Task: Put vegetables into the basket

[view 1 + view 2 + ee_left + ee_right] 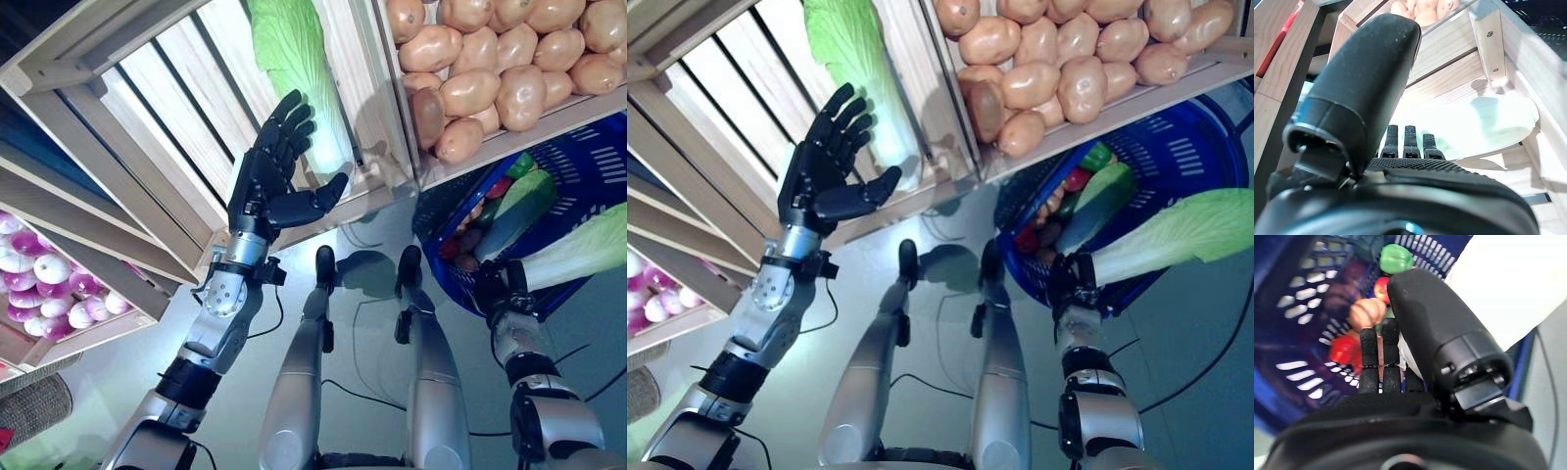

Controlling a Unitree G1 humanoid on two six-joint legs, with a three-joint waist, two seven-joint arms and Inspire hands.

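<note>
My left hand (274, 181) is raised and open, fingers straight, its palm toward a napa cabbage (294, 59) that lies in a slatted wooden crate (167, 108); hand and cabbage are apart. In the left wrist view the cabbage's pale base (1498, 117) shows past the fingers. My right hand (1073, 279) is shut on the white stalk of a second napa cabbage (1176, 235), held over the front rim of the blue basket (1176, 147). The thumb (1435, 323) presses on that stalk (1508, 284). Several vegetables lie in the basket, among them a green pepper (1396, 258) and red pieces.
A crate of potatoes (500, 69) stands just behind the basket. A lower shelf at the far left holds purple and white onions (39, 284). Wooden crate walls and shelf edges surround my left hand.
</note>
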